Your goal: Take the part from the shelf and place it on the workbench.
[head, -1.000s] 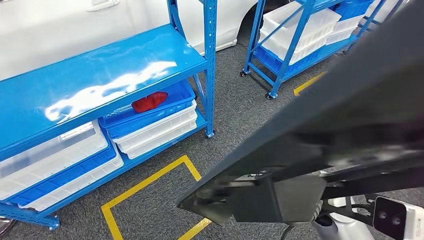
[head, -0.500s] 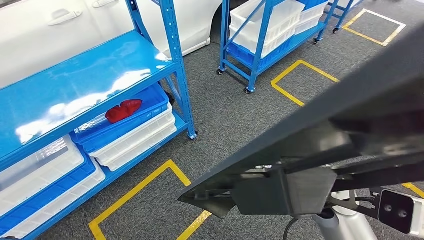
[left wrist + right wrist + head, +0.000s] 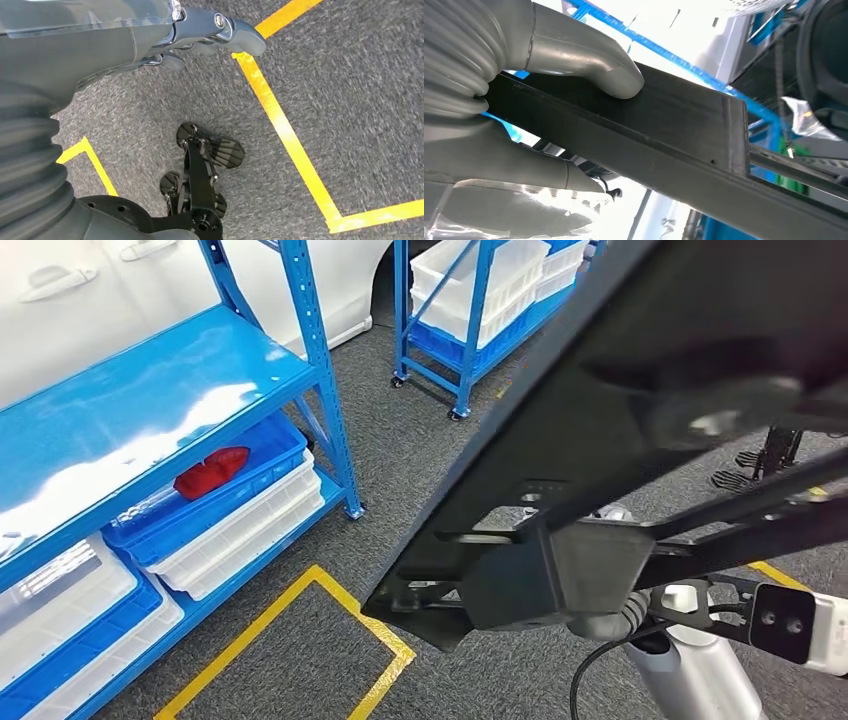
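One long black part (image 3: 640, 430) is gripped in the right hand (image 3: 524, 100), thumb pressed on its top face, slanting near the camera. Left hand (image 3: 200, 35) hangs over grey floor (image 3: 350, 100), fingers open, holding nothing. Beyond the part: blue shelf (image 3: 140, 400), red piece (image 3: 210, 472) in its blue bin (image 3: 265, 465).

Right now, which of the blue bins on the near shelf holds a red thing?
The upper blue bin at the shelf's right end, stacked on white bins; the red thing lies inside. The lower blue bin, further left, shows nothing red.
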